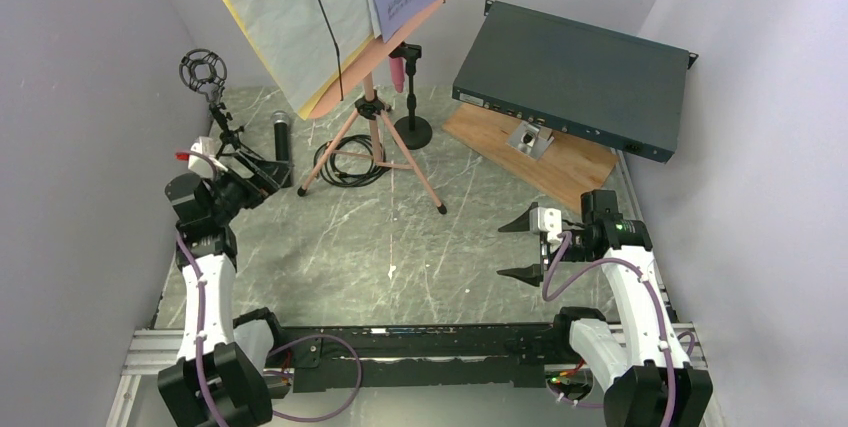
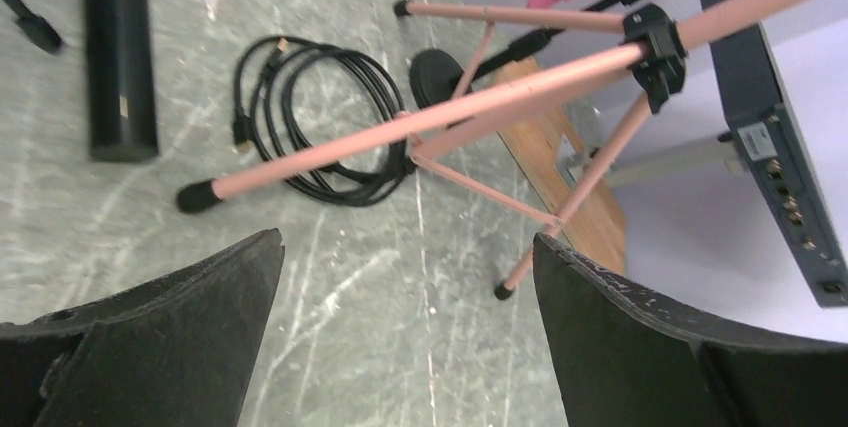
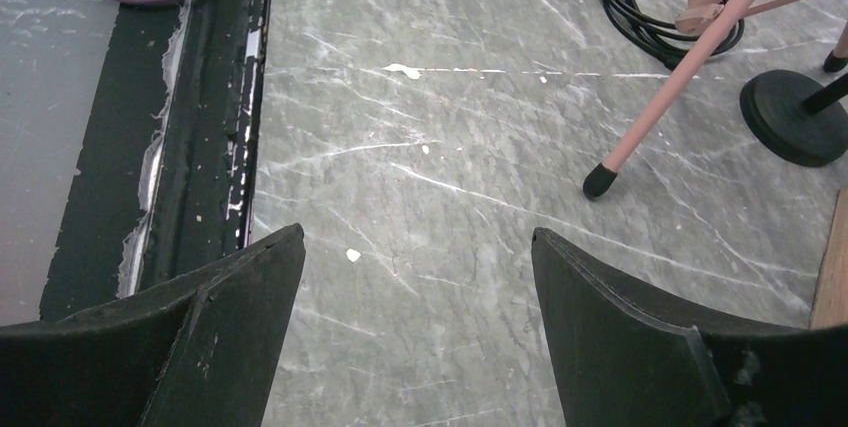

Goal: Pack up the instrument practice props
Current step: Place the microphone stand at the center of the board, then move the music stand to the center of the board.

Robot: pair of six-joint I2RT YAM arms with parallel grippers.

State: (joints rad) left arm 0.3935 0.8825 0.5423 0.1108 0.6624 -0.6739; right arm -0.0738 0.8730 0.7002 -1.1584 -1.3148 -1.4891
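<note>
left tool (image 2: 405, 332) is hovering spread wide, gripping nothing, facing stand (image 2: 480, 105) legs and coiled cable (image 2: 340, 189). right tool (image 3: 418, 332) is hovering spread too, empty-handed, over tabletop (image 3: 450, 147). stand is standing centre-back, carrying pages (image 1: 290, 17); black mic (image 1: 282, 135) is lying left of it, pink mic (image 1: 398, 72) sitting in holder (image 1: 412, 130) behind.

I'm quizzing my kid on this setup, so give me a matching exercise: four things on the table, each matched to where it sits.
1 coiled cable
2 rack box
3 pink microphone
4 black microphone

A held on the round-base stand
B propped on the wooden board
C lying on the table, far left
D under the tripod legs

Pairs: 1-D, 2-B, 3-A, 4-C
</note>
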